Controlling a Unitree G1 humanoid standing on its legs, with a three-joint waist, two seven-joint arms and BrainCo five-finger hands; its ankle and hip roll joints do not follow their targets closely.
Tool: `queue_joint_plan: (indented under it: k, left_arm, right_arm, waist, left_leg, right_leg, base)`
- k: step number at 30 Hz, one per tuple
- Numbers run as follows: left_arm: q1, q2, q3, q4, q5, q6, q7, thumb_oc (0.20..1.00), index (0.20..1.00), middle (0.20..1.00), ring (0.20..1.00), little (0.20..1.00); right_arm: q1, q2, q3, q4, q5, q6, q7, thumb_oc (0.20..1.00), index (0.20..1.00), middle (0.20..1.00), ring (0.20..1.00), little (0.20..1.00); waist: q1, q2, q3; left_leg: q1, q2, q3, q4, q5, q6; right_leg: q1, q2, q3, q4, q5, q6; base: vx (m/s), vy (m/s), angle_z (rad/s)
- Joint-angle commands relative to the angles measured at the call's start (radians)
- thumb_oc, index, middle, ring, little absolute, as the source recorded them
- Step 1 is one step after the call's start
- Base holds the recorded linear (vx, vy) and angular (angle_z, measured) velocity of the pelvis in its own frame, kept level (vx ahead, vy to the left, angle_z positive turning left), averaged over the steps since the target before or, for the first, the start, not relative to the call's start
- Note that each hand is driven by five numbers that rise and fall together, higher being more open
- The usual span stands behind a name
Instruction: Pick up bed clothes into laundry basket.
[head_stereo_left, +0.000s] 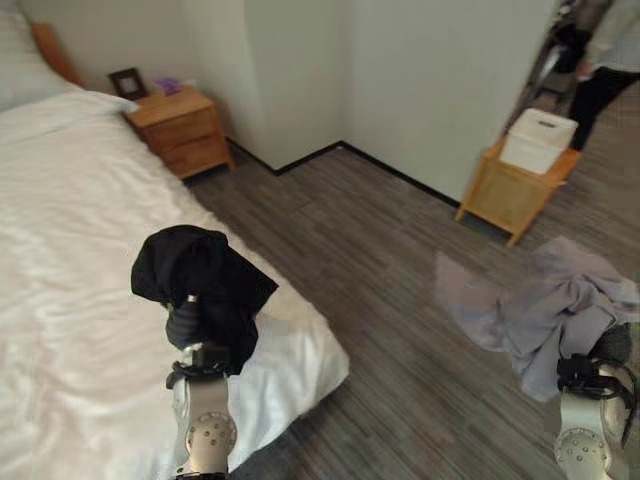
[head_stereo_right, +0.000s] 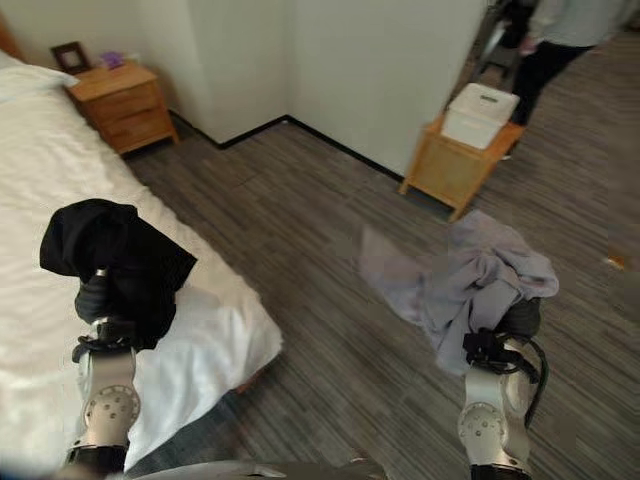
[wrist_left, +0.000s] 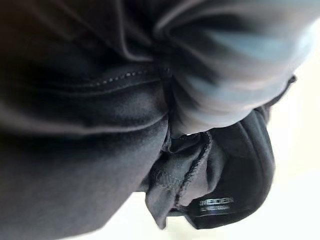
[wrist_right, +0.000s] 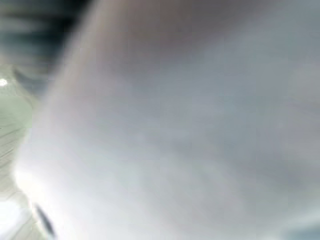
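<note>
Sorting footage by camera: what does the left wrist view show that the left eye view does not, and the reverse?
Left wrist view alone: the black cloth garment's stitched seams, hem and a small sewn label, seen close. Left eye view alone: the white bed, the wooden nightstand, the white rectangular laundry basket on a wooden side table, the grey cloth garment and a person. Both: the black garment draped over the left robot hand.

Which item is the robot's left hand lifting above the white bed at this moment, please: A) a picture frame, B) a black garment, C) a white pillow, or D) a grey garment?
B: the black garment is draped over the raised left hand above the bed, while the grey garment hangs over the right hand above the floor.
</note>
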Motion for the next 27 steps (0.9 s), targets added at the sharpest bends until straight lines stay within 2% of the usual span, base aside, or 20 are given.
queue_joint_plan:
  k: [1, 2, 3, 4, 7, 8, 9, 11, 14, 15, 17, 19, 20, 21, 22, 23, 25, 26, 27]
  left_arm:
    - [-0.051, 0.039, 0.009, -0.087, 0.060, -0.028, -0.072, 0.200, 0.200, 0.200, 0.200, 0.200]
    - [-0.052, 0.039, 0.009, -0.086, 0.060, -0.028, -0.072, 0.200, 0.200, 0.200, 0.200, 0.200]
    - [-0.055, 0.032, 0.004, -0.098, 0.062, -0.025, -0.082, 0.200, 0.200, 0.200, 0.200, 0.200]
    - [-0.061, 0.033, 0.008, -0.083, 0.069, -0.024, -0.083, 0.200, 0.200, 0.200, 0.200, 0.200]
    - [-0.076, 0.031, 0.007, -0.067, 0.076, -0.028, -0.080, 0.200, 0.200, 0.200, 0.200, 0.200]
    - [-0.106, 0.028, -0.003, -0.062, 0.078, -0.033, -0.072, 0.200, 0.200, 0.200, 0.200, 0.200]
    - [-0.120, 0.023, -0.007, -0.060, 0.076, -0.031, -0.074, 0.200, 0.200, 0.200, 0.200, 0.200]
    - [-0.127, 0.023, -0.007, -0.054, 0.079, -0.034, -0.076, 0.200, 0.200, 0.200, 0.200, 0.200]
    - [-0.141, 0.023, -0.009, -0.047, 0.080, -0.041, -0.069, 0.200, 0.200, 0.200, 0.200, 0.200]
    - [-0.135, 0.023, 0.002, -0.051, 0.086, -0.050, -0.055, 0.200, 0.200, 0.200, 0.200, 0.200]
    - [-0.127, 0.027, 0.016, -0.058, 0.091, -0.054, -0.049, 0.200, 0.200, 0.200, 0.200, 0.200]
    - [-0.111, 0.038, 0.045, -0.063, 0.100, -0.061, -0.033, 0.200, 0.200, 0.200, 0.200, 0.200]
    - [-0.110, 0.047, 0.058, -0.058, 0.125, -0.066, -0.012, 0.200, 0.200, 0.200, 0.200, 0.200]
    - [-0.105, 0.060, 0.070, -0.045, 0.151, -0.073, 0.007, 0.200, 0.200, 0.200, 0.200, 0.200]
    - [-0.107, 0.067, 0.074, -0.043, 0.165, -0.075, 0.020, 0.200, 0.200, 0.200, 0.200, 0.200]
    - [-0.102, 0.071, 0.076, -0.047, 0.179, -0.083, 0.048, 0.200, 0.200, 0.200, 0.200, 0.200]
    - [-0.109, 0.069, 0.071, -0.046, 0.170, -0.082, 0.040, 0.200, 0.200, 0.200, 0.200, 0.200]
    - [-0.121, 0.071, 0.059, -0.043, 0.169, -0.080, 0.027, 0.200, 0.200, 0.200, 0.200, 0.200]
    - [-0.129, 0.073, 0.047, -0.036, 0.167, -0.078, 0.024, 0.200, 0.200, 0.200, 0.200, 0.200]
  right_arm:
    - [-0.114, -0.039, 0.001, -0.103, 0.030, -0.035, 0.101, 0.200, 0.200, 0.200, 0.200, 0.200]
    - [-0.115, -0.039, 0.000, -0.103, 0.030, -0.035, 0.101, 0.200, 0.200, 0.200, 0.200, 0.200]
    - [-0.120, -0.037, -0.001, -0.094, 0.029, -0.025, 0.108, 0.200, 0.200, 0.200, 0.200, 0.200]
    - [-0.107, -0.026, -0.008, -0.109, 0.035, -0.021, 0.119, 0.200, 0.200, 0.200, 0.200, 0.200]
    - [-0.080, -0.019, -0.022, -0.121, 0.034, -0.012, 0.127, 0.200, 0.200, 0.200, 0.200, 0.200]
    - [-0.053, -0.017, -0.035, -0.128, 0.029, -0.011, 0.123, 0.200, 0.200, 0.200, 0.200, 0.200]
    - [-0.037, -0.013, -0.046, -0.131, 0.028, -0.011, 0.122, 0.200, 0.200, 0.200, 0.200, 0.200]
    - [-0.034, -0.012, -0.049, -0.136, 0.026, -0.011, 0.125, 0.200, 0.200, 0.200, 0.200, 0.200]
    - [-0.008, 0.013, -0.066, -0.131, 0.023, -0.011, 0.115, 0.200, 0.200, 0.200, 0.200, 0.200]
    - [-0.016, 0.024, -0.068, -0.127, 0.032, -0.016, 0.107, 0.200, 0.200, 0.200, 0.200, 0.200]
    - [-0.024, 0.027, -0.066, -0.124, 0.035, -0.016, 0.109, 0.200, 0.200, 0.200, 0.200, 0.200]
    - [-0.038, 0.023, -0.055, -0.119, 0.032, -0.012, 0.108, 0.200, 0.200, 0.200, 0.200, 0.200]
    - [-0.048, 0.021, -0.043, -0.121, 0.025, -0.011, 0.104, 0.200, 0.200, 0.200, 0.200, 0.200]
    - [-0.060, 0.022, -0.039, -0.121, 0.026, -0.005, 0.105, 0.200, 0.200, 0.200, 0.200, 0.200]
    - [-0.069, 0.022, -0.029, -0.126, 0.020, -0.002, 0.100, 0.200, 0.200, 0.200, 0.200, 0.200]
    - [-0.080, 0.026, -0.012, -0.130, 0.019, 0.000, 0.093, 0.200, 0.200, 0.200, 0.200, 0.200]
    - [-0.072, 0.019, -0.020, -0.120, 0.011, 0.004, 0.091, 0.200, 0.200, 0.200, 0.200, 0.200]
    - [-0.060, 0.012, -0.032, -0.125, 0.013, 0.002, 0.094, 0.200, 0.200, 0.200, 0.200, 0.200]
    - [-0.059, 0.009, -0.036, -0.128, 0.019, -0.001, 0.092, 0.200, 0.200, 0.200, 0.200, 0.200]
  waist:
    - [0.073, -0.014, 0.064]
    - [0.073, -0.015, 0.062]
    - [0.077, -0.015, 0.061]
    - [0.061, -0.007, 0.052]
    - [0.052, 0.000, 0.043]
    - [0.033, 0.006, 0.042]
    - [0.024, 0.006, 0.044]
    - [0.027, 0.008, 0.045]
    - [0.001, 0.019, 0.037]
    - [-0.004, 0.022, 0.026]
    - [0.001, 0.025, 0.023]
    - [0.013, 0.033, 0.023]
    - [0.019, 0.040, 0.030]
    - [0.021, 0.040, 0.045]
    - [0.022, 0.042, 0.056]
    - [0.017, 0.049, 0.090]
    - [-0.004, 0.060, 0.112]
    - [-0.022, 0.055, 0.119]
    - [-0.030, 0.054, 0.120]
  left_leg:
    - [-0.080, -0.334, -0.458, 0.015, -0.196, -0.050]
    - [-0.083, -0.335, -0.457, 0.014, -0.194, -0.049]
    - [-0.088, -0.369, -0.500, 0.013, -0.210, -0.038]
    - [-0.091, -0.401, -0.526, -0.038, -0.200, -0.027]
    - [-0.092, -0.403, -0.490, -0.103, -0.161, -0.029]
    - [-0.115, -0.396, -0.441, -0.132, -0.120, -0.037]
    - [-0.128, -0.395, -0.418, -0.133, -0.109, -0.036]
    - [-0.129, -0.398, -0.413, -0.126, -0.111, -0.035]
    - [-0.103, -0.407, -0.384, -0.116, -0.138, -0.021]
    - [-0.089, -0.419, -0.368, -0.109, -0.162, -0.010]
    - [-0.086, -0.429, -0.362, -0.098, -0.177, -0.002]
    - [-0.074, -0.444, -0.350, -0.090, -0.201, 0.016]
    - [-0.066, -0.453, -0.344, -0.086, -0.216, 0.030]
    - [-0.050, -0.463, -0.337, -0.082, -0.235, 0.041]
    - [-0.038, -0.465, -0.326, -0.083, -0.241, 0.047]
    - [0.018, -0.468, -0.305, -0.106, -0.256, 0.053]
    - [0.060, -0.467, -0.313, -0.139, -0.264, 0.051]
    - [0.088, -0.481, -0.316, -0.155, -0.288, 0.044]
    - [0.100, -0.486, -0.321, -0.162, -0.302, 0.040]
  right_leg:
    - [0.022, -0.014, 0.206, 0.007, -0.022, -0.016]
    - [0.019, -0.015, 0.207, 0.007, -0.020, -0.016]
    - [0.014, 0.000, 0.243, 0.006, -0.017, -0.022]
    - [0.006, 0.027, 0.301, -0.003, -0.007, -0.028]
    - [0.004, 0.040, 0.332, -0.011, 0.000, -0.026]
    - [0.011, 0.047, 0.339, -0.015, -0.003, -0.027]
    - [0.016, 0.052, 0.343, -0.009, -0.008, -0.030]
    - [0.018, 0.054, 0.350, 0.001, -0.013, -0.030]
    - [0.030, 0.047, 0.350, 0.024, -0.041, -0.033]
    - [0.036, 0.031, 0.350, 0.042, -0.056, -0.027]
    - [0.035, 0.021, 0.352, 0.064, -0.069, -0.021]
    - [0.016, 0.010, 0.348, 0.151, -0.094, -0.010]
    - [-0.025, 0.002, 0.340, 0.249, -0.093, 0.005]
    - [-0.074, -0.013, 0.323, 0.355, -0.068, 0.032]
    - [-0.132, -0.025, 0.307, 0.427, -0.009, 0.060]
    - [-0.223, -0.053, 0.259, 0.529, 0.102, 0.107]
    - [-0.315, -0.033, 0.245, 0.546, 0.084, 0.100]
    - [-0.370, -0.042, 0.225, 0.443, 0.069, 0.078]
    - [-0.372, -0.053, 0.209, 0.386, 0.070, 0.071]
  base:
    - [0.12, -0.192, -1.60]
    - [0.12, -0.162, -1.70]
    - [0.11, -0.079, -1.39]
    - [0.16, -0.076, -1.29]
    - [0.10, -0.007, -1.09]
    - [0.14, 0.014, -0.87]
    - [0.11, 0.016, -0.69]
    - [0.07, 0.024, -0.51]
    - [0.16, 0.128, -0.25]
    - [0.23, 0.191, -0.04]
    - [0.16, 0.133, 0.02]
    - [0.14, 0.140, 0.07]
    - [0.16, 0.171, 0.07]
    - [0.12, 0.141, -0.03]
    - [0.13, 0.157, -0.22]
    - [0.14, 0.135, -0.30]
    - [0.31, 0.079, -0.39]
    - [0.42, -0.023, -0.31]
    - [0.32, -0.040, -0.04]
